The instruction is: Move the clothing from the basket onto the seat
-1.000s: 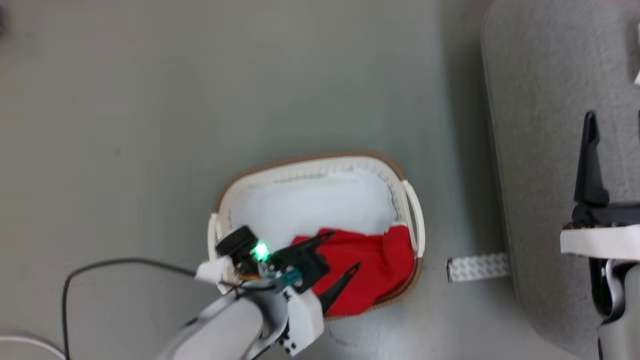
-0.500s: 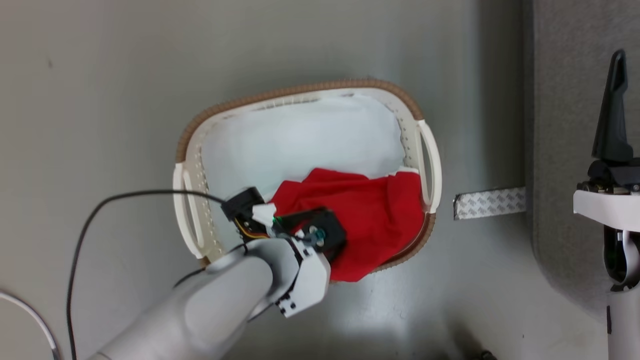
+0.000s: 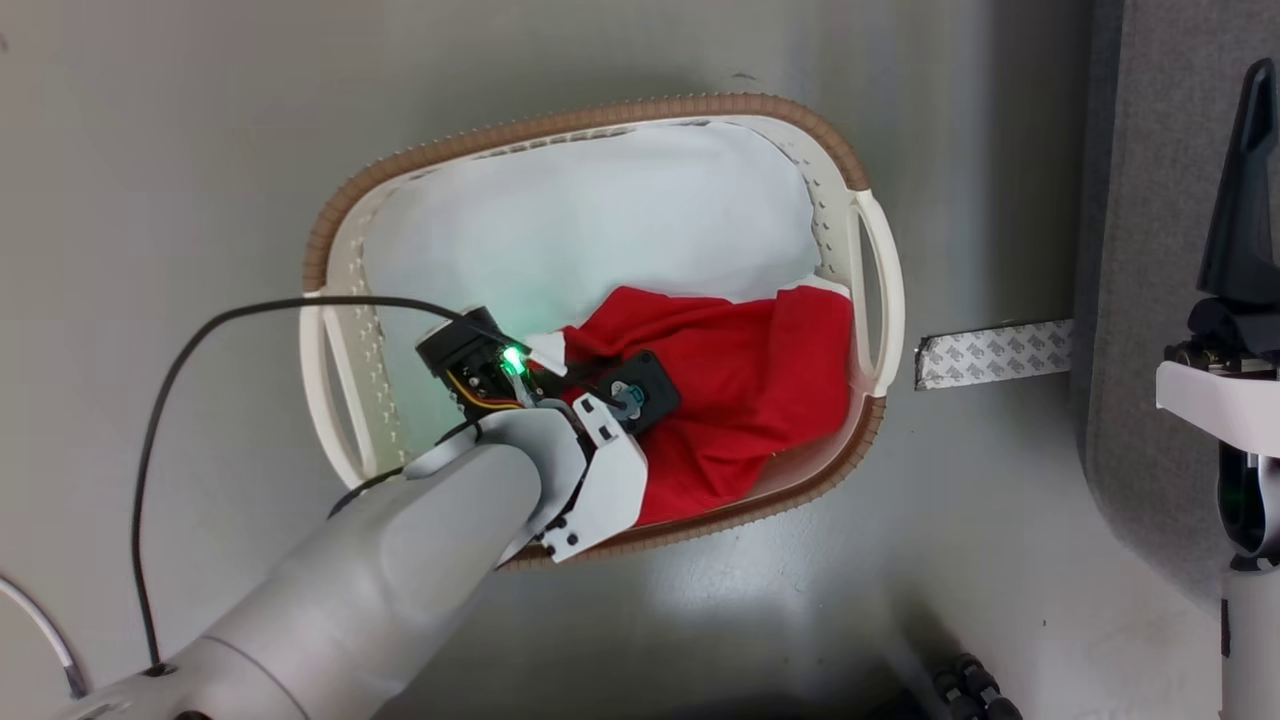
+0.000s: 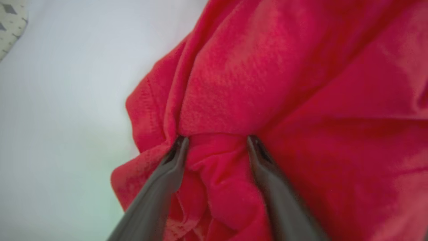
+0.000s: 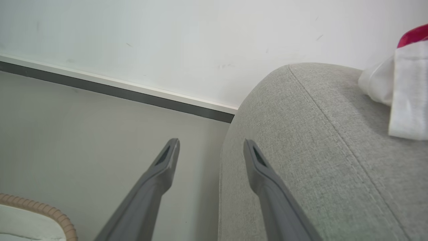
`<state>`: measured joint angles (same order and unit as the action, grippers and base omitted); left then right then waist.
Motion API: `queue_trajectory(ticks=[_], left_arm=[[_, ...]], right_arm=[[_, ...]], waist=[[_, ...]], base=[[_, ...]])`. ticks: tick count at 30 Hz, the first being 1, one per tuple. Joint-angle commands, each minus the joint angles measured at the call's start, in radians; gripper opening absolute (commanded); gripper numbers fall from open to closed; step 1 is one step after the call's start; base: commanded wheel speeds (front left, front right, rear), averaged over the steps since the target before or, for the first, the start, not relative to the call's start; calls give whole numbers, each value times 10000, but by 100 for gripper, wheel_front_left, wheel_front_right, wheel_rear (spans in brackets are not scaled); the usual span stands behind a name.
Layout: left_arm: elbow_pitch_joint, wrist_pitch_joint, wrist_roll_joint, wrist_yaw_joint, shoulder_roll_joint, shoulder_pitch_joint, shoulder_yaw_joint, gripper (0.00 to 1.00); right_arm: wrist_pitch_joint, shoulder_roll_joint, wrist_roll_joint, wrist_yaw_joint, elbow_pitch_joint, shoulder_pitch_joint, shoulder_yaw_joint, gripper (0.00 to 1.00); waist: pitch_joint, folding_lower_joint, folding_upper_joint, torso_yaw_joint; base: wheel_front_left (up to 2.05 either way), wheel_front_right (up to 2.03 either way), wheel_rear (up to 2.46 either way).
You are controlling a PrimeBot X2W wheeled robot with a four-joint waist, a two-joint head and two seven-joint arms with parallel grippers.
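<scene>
The red clothing [image 3: 760,380] lies in the basket [image 3: 560,120], at its near right side. The left gripper [image 4: 218,140] is wide open, both tips pressed into the cloth, a fold between them. The right gripper [image 5: 211,147] is open and empty over the edge of the seat [image 5: 301,140]

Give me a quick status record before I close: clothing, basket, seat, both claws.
clothing: red, bunched in the basket on a white pad, toward the seat side
basket: on the floor, apart from the seat
left claw: open, tips pressed into the red fabric, a fold between them
right claw: open, empty, by the seat's rounded arm
seat: a white and red cloth lies on it
</scene>
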<state>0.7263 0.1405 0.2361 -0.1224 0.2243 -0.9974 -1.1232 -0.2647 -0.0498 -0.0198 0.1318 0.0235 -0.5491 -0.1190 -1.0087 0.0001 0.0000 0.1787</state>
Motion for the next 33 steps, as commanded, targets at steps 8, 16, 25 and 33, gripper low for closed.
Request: queue_trajectory(ticks=[8, 16, 25, 33], left_arm=[[628, -865, 336, 4, -404, 10, 123, 0], [464, -1832, 1403, -18, -306, 716, 752, 0], [-781, -2284, 2538, 270, -24, 1896, 1459, 0], [-2568, -2215, 3255, 988, 502, 2977, 2037, 0]], right_arm=[[6, -16, -26, -22, -172, 184, -290, 100], [6, -19, -46, -23, -811, 566, -401, 100], [6, -20, 89, -24, -1589, 1336, -488, 100], [6, -19, 160, -22, -2193, 2285, -658, 100]], waist=[[515, -1, 0, -173], [2412, -1, 0, -547], [4803, -1, 0, -1002], [6708, -1, 0, -1394]], base=[[0, 0, 0], [0, 0, 0], [0, 0, 0], [0, 0, 0]])
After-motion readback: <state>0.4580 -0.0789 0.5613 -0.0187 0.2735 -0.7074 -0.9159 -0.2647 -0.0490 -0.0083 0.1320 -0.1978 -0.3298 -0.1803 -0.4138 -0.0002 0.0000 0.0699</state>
